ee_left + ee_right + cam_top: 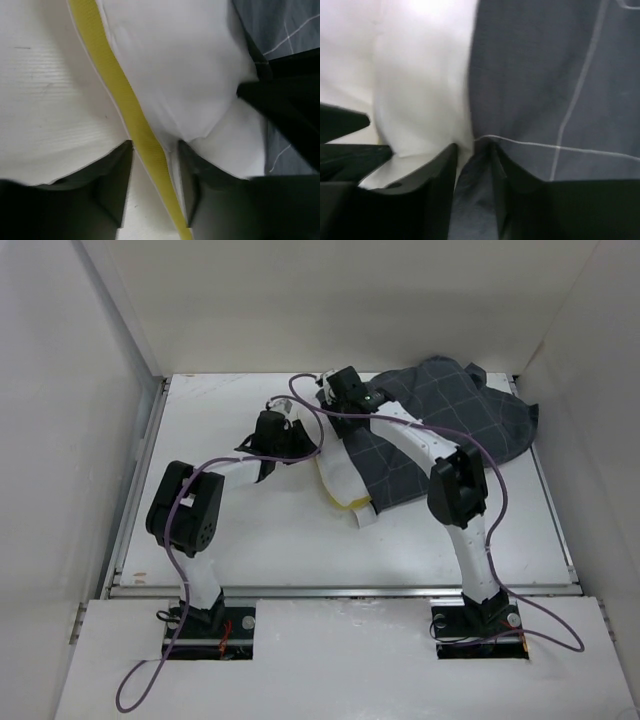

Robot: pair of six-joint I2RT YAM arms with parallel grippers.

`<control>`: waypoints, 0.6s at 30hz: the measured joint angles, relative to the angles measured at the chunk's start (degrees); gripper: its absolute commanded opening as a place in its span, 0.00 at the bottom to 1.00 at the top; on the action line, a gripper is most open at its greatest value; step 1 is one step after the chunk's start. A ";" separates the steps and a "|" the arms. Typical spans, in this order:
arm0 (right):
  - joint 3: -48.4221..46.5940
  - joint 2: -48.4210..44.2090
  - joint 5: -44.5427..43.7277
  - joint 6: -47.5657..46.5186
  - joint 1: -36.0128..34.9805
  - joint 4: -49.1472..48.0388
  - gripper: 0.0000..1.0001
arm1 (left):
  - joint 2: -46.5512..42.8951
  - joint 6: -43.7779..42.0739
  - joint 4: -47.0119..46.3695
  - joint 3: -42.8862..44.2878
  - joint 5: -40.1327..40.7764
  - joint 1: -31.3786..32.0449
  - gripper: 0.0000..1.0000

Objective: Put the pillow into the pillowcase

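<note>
Looking across the bench (250, 540), I see both arms meeting at the far middle, right where the pillow (338, 480) goes into the pillowcase (450, 415). The pillow lies a little left of centre, and a good part of it seems to be under the dark checked cloth. Only its near-left end, with the yellow edge band (125, 110), shows outside. The pillowcase spreads off to the far right, rumpled.

The left pincer (155, 150) is closing on the pillow's edge — the yellow band runs straight between its fingers and the white cover creases toward the grip. I take that as the start of a hold for pushing the pillow rightward, deeper into the case. The right pincer (472, 150) is closing on the hem of the pillowcase, just beside the white cover, with the grey cloth puckering into the gap. That hold would stop the opening sliding along with the pillow, or let it be drawn leftward over it.

By my reckoning the job is past halfway. The exposed end is not yet covered, and the risk is that the soft corner bunches at the opening instead of sliding in.
</note>
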State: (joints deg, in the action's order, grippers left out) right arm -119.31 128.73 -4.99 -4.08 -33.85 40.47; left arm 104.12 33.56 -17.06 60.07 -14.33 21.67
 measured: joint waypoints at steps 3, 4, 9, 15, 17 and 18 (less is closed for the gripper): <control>0.17 -0.26 -5.92 0.98 -0.17 -0.72 0.06 | 0.24 -0.42 -1.16 0.46 -1.16 0.02 0.24; 0.52 -0.44 -7.76 1.29 -0.20 -1.05 0.00 | 0.26 -0.59 -1.31 0.70 -1.51 0.02 0.20; 2.73 -1.60 -12.07 1.66 0.02 -1.97 0.00 | 1.29 -1.36 -2.08 2.12 -3.28 0.17 0.13; -2.91 -1.73 1.84 -0.04 0.13 2.32 0.00 | 3.28 -2.12 -4.22 3.08 -5.55 1.01 0.10; -8.52 -1.70 9.27 -0.63 0.04 4.87 0.00 | 3.89 -2.29 -5.97 3.10 -7.06 1.68 0.10; -11.82 -1.70 12.39 -0.92 0.07 6.40 0.00 | 4.28 -2.32 -7.13 3.10 -8.20 2.05 0.10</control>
State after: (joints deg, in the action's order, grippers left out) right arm -131.13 127.02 7.40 -4.99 -33.78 46.87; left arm 108.40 31.24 -24.18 63.18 -22.52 23.73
